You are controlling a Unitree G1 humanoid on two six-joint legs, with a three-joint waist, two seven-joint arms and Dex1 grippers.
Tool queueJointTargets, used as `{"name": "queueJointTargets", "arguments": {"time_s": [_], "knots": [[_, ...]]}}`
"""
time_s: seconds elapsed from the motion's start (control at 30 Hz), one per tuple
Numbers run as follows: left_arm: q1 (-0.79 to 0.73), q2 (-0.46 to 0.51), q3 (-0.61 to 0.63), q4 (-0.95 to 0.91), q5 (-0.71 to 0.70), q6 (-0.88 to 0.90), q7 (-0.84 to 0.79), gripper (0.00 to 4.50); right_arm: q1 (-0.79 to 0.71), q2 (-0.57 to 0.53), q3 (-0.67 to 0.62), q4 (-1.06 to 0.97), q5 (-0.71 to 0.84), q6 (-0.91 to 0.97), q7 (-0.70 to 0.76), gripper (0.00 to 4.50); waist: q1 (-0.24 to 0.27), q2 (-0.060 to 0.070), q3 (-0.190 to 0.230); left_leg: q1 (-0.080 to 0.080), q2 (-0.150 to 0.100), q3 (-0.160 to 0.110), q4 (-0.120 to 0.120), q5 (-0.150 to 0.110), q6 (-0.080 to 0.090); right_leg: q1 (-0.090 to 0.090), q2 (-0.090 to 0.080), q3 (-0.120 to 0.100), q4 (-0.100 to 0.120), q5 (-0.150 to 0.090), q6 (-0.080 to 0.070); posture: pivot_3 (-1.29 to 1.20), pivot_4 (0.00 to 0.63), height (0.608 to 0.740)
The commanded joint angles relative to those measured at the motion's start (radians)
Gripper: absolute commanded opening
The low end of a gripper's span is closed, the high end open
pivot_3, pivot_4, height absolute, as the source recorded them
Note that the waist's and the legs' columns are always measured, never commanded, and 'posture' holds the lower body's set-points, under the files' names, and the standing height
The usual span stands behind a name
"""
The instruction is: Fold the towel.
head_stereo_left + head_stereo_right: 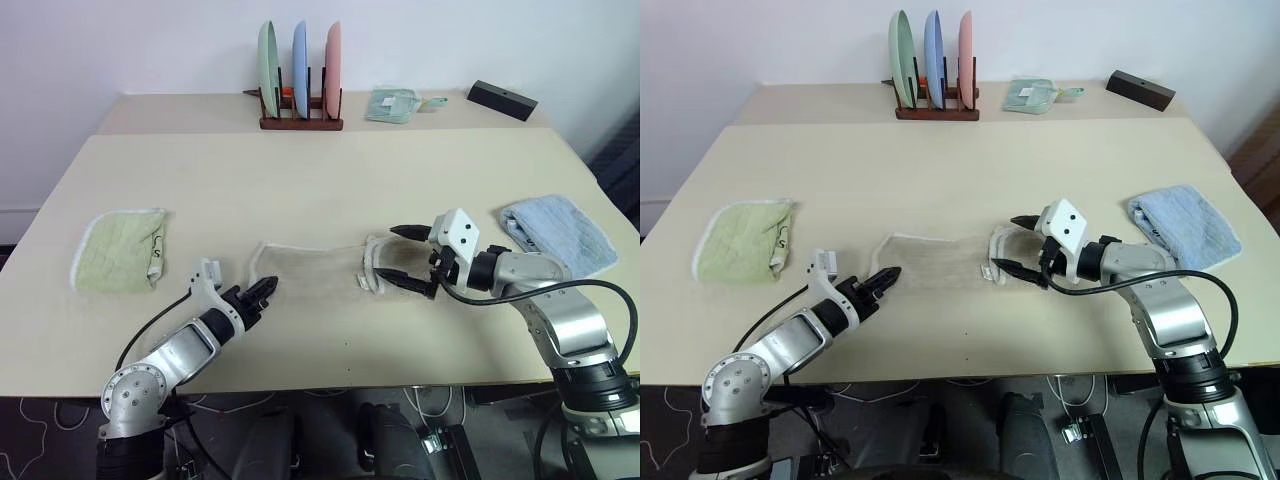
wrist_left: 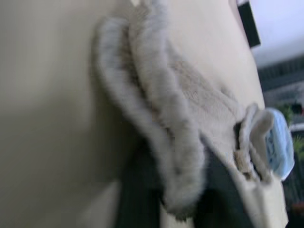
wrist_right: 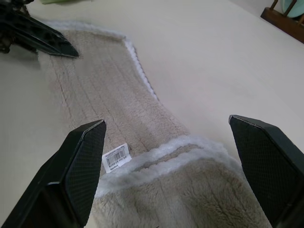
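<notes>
The beige towel (image 1: pixel 310 268) with white piped edging lies flat in the middle of the table, its right end folded back on itself with a small label showing (image 3: pixel 116 157). My left gripper (image 1: pixel 265 290) is at the towel's near left corner, shut on the white edge (image 2: pixel 183 190), which sits pinched between its two dark fingers. My right gripper (image 1: pixel 398 257) hovers over the folded right end, open wide, with one finger (image 3: pixel 80 166) on each side of the doubled edging and nothing gripped.
A small green towel (image 1: pixel 120 250) lies at the left, a light blue towel (image 1: pixel 557 232) at the right. At the back stand a wooden rack with three plates (image 1: pixel 300 85), a green cloth (image 1: pixel 392 104) and a black box (image 1: pixel 502 98).
</notes>
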Motion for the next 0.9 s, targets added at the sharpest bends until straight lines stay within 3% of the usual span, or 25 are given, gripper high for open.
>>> {"name": "queueJointTargets", "arguments": {"time_s": [0.03, 0.13, 0.33, 0.47, 0.63, 0.9], "knots": [[-0.017, 0.017, 0.049, -0.023, -0.006, -0.053, -0.031, 0.04, 0.003, -0.008, -0.022, -0.042, 0.0, -0.01, -0.01, 4.24, 0.0, 0.0, 0.0, 0.0, 0.0, 0.0, 0.0, 0.0, 0.0, 0.0, 0.0, 0.0, 0.0, 0.0, 0.0, 0.0, 0.15, 0.737], [-0.025, 0.036, 0.065, -0.046, 0.01, -0.088, -0.075, 0.04, 0.01, -0.016, -0.028, -0.037, -0.007, -0.012, -0.014, 4.24, 0.0, 0.0, 0.0, 0.0, 0.0, 0.0, 0.0, 0.0, 0.0, 0.0, 0.0, 0.0, 0.0, 0.0, 0.0, 0.0, 0.15, 0.737], [-0.05, 0.333, 0.175, -0.081, 0.087, -0.125, -0.38, 0.04, 0.011, -0.065, -0.08, 0.087, -0.038, -0.071, -0.009, 4.24, -0.001, -0.001, 0.001, -0.001, 0.0, 0.001, 0.0, 0.001, -0.001, -0.001, 0.001, 0.0, 0.0, 0.0, -0.001, 0.0, 0.15, 0.737], [-0.105, 0.449, 0.058, -0.09, 0.193, -0.111, -0.545, 0.04, -0.001, -0.061, -0.076, 0.129, -0.048, -0.093, -0.004, 4.24, 0.002, 0.0, 0.001, 0.0, 0.0, 0.003, -0.001, 0.001, -0.001, -0.001, 0.001, 0.0, -0.001, 0.0, 0.0, 0.0, 0.15, 0.737], [-0.327, 0.423, -0.242, -0.083, 0.378, -0.115, -0.681, 0.04, -0.013, -0.046, -0.06, 0.16, -0.065, -0.114, -0.008, 4.24, 0.007, -0.001, 0.001, -0.001, -0.001, 0.003, 0.0, 0.001, -0.002, 0.0, 0.001, 0.0, -0.001, 0.0, 0.0, 0.0, 0.15, 0.737], [-0.578, 0.253, -0.542, 0.091, 0.595, -0.054, -0.753, 0.04, 0.022, -0.045, -0.079, 0.139, -0.071, -0.107, -0.031, 4.24, -0.002, -0.001, 0.001, 0.0, 0.0, 0.004, -0.001, 0.001, -0.002, 0.0, 0.001, 0.001, -0.001, 0.002, 0.004, 0.0, 0.15, 0.737]]}}
